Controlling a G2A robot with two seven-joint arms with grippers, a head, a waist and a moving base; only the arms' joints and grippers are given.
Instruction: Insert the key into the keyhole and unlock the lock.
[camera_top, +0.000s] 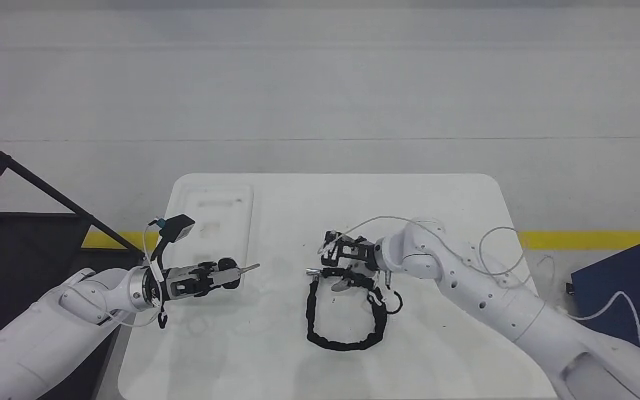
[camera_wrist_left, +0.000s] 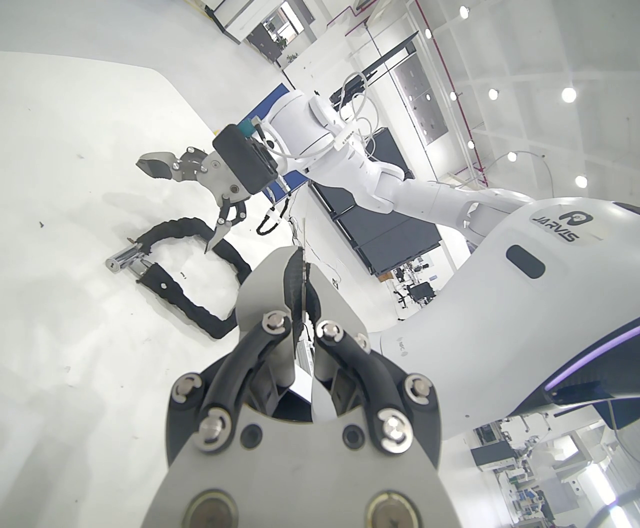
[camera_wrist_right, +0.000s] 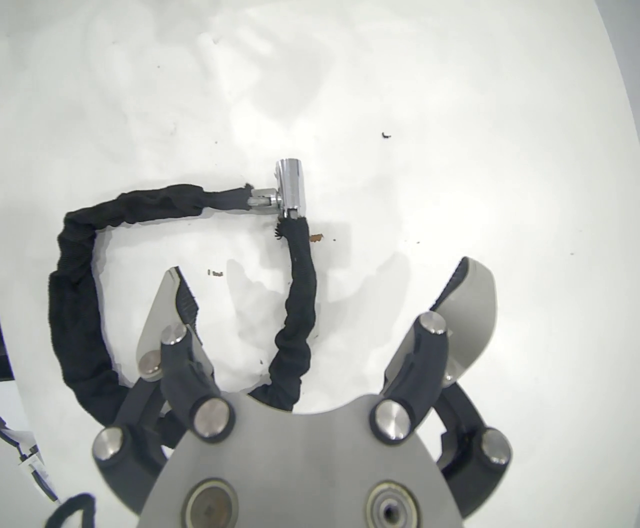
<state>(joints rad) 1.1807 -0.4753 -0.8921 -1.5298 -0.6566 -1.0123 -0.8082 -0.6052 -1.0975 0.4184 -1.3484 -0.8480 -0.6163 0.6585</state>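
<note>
Chrome cylinder lock (camera_wrist_right: 291, 187) on black fabric-sleeved chain (camera_wrist_right: 75, 300) lies loose, lower centre of top view. Your right gripper (camera_wrist_right: 320, 270) hovers spread wide over it, gripping nothing; left gripper (camera_wrist_left: 300, 265) pinches thin silver key (camera_wrist_left: 303, 240). Unheld, the lock will likely skid under the key's push

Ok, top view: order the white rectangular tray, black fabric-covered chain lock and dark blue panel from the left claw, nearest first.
1. White rectangular tray, beside the left claw.
2. Black fabric-covered chain lock, mid-table.
3. Dark blue panel, off-table, right side.
</note>
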